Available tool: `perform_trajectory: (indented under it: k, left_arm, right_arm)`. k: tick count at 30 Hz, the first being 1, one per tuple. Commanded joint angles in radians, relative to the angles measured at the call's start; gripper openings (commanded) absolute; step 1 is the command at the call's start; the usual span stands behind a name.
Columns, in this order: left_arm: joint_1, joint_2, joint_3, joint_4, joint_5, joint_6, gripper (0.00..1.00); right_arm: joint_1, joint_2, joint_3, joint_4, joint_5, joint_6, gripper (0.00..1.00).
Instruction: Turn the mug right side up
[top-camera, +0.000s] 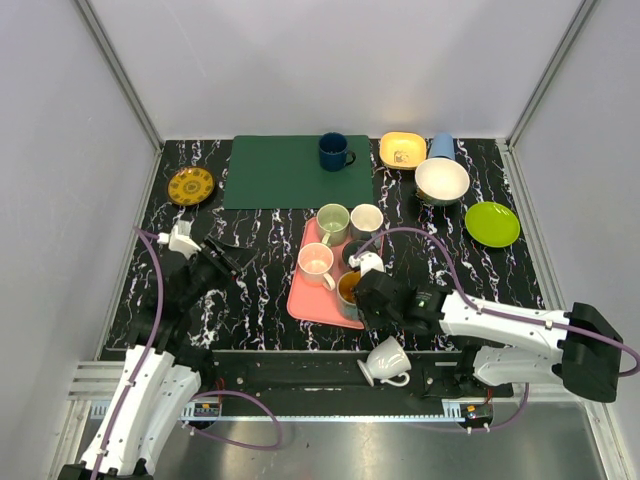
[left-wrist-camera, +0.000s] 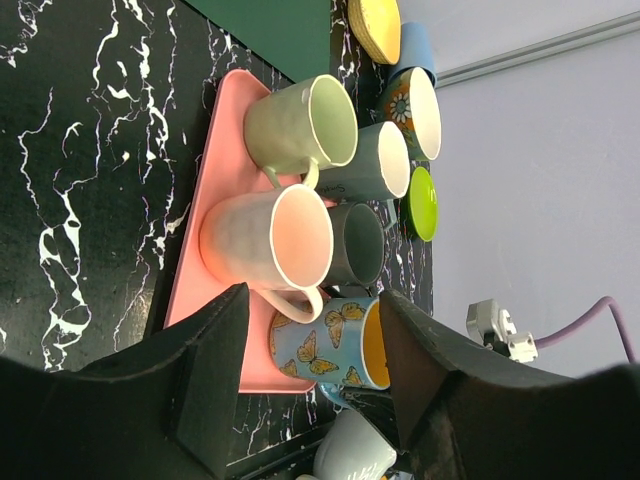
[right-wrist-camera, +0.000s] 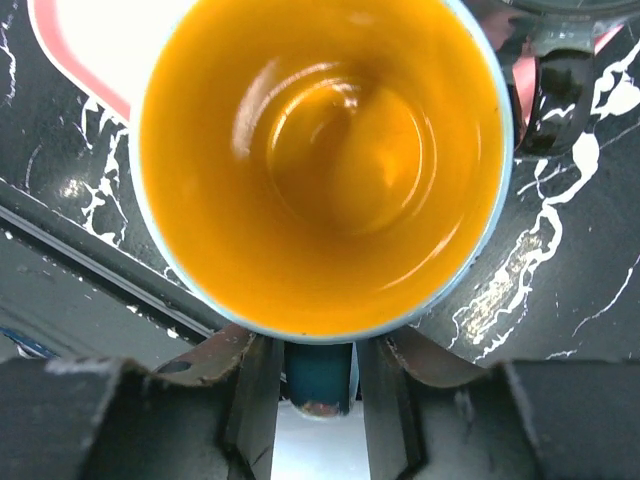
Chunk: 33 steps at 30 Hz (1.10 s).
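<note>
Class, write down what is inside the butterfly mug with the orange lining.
The butterfly mug holds nothing: only its glossy orange wall and bottom show. Whatever lies beneath the mug is covered.

Overhead light is illuminating all 3 views evenly; glare is streaking inside the mug; wrist-view foregrounds are blurring.

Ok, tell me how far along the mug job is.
Done: the butterfly mug stands mouth up on the tray's near corner. In hand: the right gripper straddles its handle; whether it grips is unclear. Left: let go and back away. The left gripper is open and holds nothing.
</note>
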Motion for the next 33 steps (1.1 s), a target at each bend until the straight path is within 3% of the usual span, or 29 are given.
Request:
perform_trajectory:
  k: [1, 8, 11, 12, 13, 18, 24, 27, 29, 33]
  left_arm:
    - [0.004, -0.012, -0.005, 0.049, 0.012, 0.006, 0.58]
    - [0.004, -0.014, -0.007, 0.044, 0.019, 0.017, 0.59]
    - [0.004, -0.017, 0.007, 0.034, 0.019, 0.037, 0.60]
    - [0.004, -0.020, 0.010, 0.029, 0.019, 0.046, 0.60]
    - [0.004, -0.021, 0.011, 0.030, 0.019, 0.048, 0.61]
    - [0.004, -0.024, -0.004, 0.058, 0.032, 0.035, 0.61]
    - [-0.039, -0.003, -0.019, 0.115, 0.146, 0.076, 0.61]
    - [-0.161, -0.046, -0.022, 0.083, 0.108, 0.110, 0.61]
    - [-0.301, -0.067, -0.041, 0.069, 0.066, 0.115, 0.61]
    - [-0.586, -0.006, -0.044, 0.057, -0.117, 0.129, 0.61]
  right_arm:
    - [0.017, -0.036, 0.010, -0.020, 0.002, 0.068, 0.42]
    - [0.022, -0.073, 0.030, -0.088, 0.000, 0.117, 0.56]
    - [0.025, -0.169, 0.097, -0.169, 0.006, 0.163, 0.66]
    - [0.025, -0.220, 0.147, -0.197, 0.025, 0.186, 0.77]
    - [0.025, -0.243, 0.174, -0.225, 0.037, 0.200, 0.79]
    - [0.023, -0.320, 0.264, -0.421, 0.120, 0.344, 0.82]
    - [0.023, -0.439, 0.166, -0.500, 0.169, 0.586, 0.81]
    - [0.023, -0.568, 0.093, -0.472, 0.201, 0.672, 0.79]
    - [0.023, -0.608, 0.060, -0.474, 0.210, 0.703, 0.79]
    - [0.023, -0.557, 0.042, -0.503, 0.166, 0.787, 0.80]
